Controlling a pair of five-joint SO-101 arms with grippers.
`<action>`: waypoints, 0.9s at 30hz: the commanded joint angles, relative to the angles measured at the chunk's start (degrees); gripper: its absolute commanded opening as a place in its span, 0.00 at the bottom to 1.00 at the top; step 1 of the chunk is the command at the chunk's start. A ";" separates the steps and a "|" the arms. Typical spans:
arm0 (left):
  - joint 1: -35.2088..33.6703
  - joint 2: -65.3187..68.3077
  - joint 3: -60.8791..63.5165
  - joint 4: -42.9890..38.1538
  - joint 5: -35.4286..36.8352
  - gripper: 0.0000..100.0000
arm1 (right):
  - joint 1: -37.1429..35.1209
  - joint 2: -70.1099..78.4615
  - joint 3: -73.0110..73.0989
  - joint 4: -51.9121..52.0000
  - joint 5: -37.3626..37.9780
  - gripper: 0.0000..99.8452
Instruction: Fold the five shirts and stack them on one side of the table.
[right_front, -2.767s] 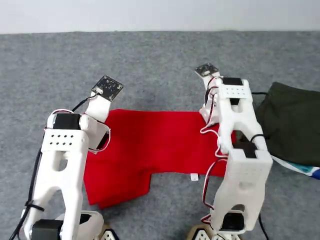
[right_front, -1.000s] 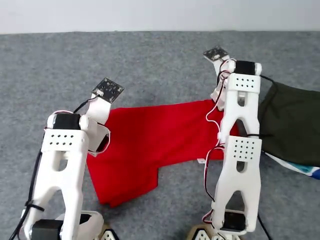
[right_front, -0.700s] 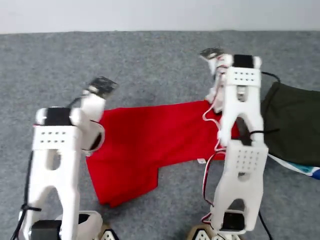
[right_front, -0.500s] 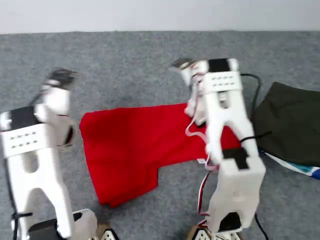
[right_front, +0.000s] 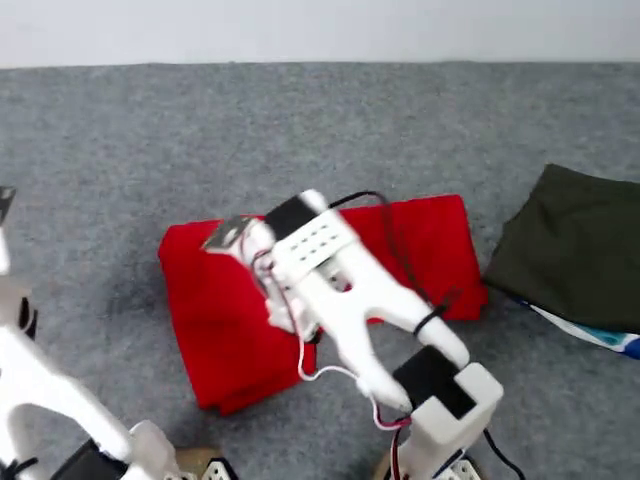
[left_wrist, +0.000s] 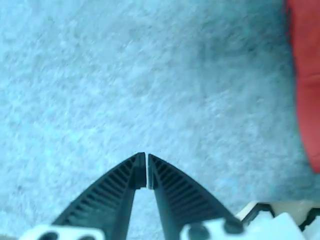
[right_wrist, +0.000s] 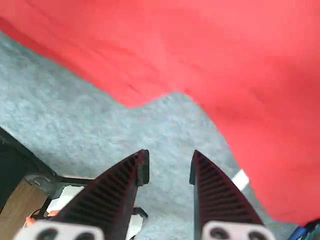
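Observation:
A red shirt lies partly folded in the middle of the grey table, and it also appears as the red shirt in the right wrist view. My right arm stretches across it toward the left. My right gripper is open just above the shirt's near edge, where a notch of grey table shows, with nothing between its fingers. My left arm stands at the far left edge, off the shirt. My left gripper is shut and empty over bare table, with the red shirt's edge off to one side.
A folded dark green shirt lies at the right side of the table, on top of a white and blue patterned cloth. The grey table surface runs behind the red shirt to the back wall.
Both arms have swung to the left. The right arm left the shirt's right end and now hangs over its middle. The left arm moved off the shirt to the table's left edge.

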 joint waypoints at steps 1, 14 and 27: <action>-2.02 -1.67 -2.51 0.26 -1.76 0.02 | -3.74 -1.63 -0.26 -1.10 -0.70 0.14; -1.76 -1.58 -2.42 -0.62 -1.67 0.02 | -11.03 6.37 -0.44 -6.11 -1.93 0.14; -1.67 -1.76 0.48 -0.62 -1.67 0.02 | -12.09 15.60 -0.53 -11.12 -1.85 0.14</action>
